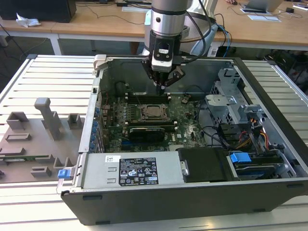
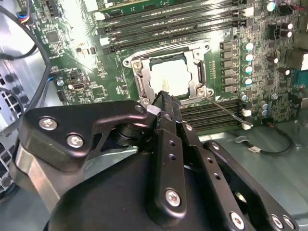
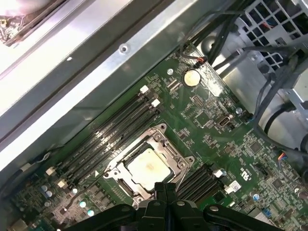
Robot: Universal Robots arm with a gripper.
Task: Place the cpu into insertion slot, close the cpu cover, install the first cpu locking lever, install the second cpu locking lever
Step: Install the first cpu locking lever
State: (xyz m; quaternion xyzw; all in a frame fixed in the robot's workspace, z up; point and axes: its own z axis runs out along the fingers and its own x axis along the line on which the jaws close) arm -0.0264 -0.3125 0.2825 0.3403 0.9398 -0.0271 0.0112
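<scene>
Empty fingers (image 2: 166, 103) clenched by the cpu cover (image 2: 168, 55)
They could slip off the thin locking lever (image 2: 226, 111) and scratch the board (image 2: 86, 82)

Arm (image 1: 168, 19) upright, end effector (image 1: 161, 86) pointing straight down, closed (fingertips (image 2: 166, 109) touching)

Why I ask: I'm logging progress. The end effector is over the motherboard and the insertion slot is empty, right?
No. The insertion slot is not empty: the second wrist view shows the cpu seated in it. The end effector is over the motherboard, as you say.
</scene>
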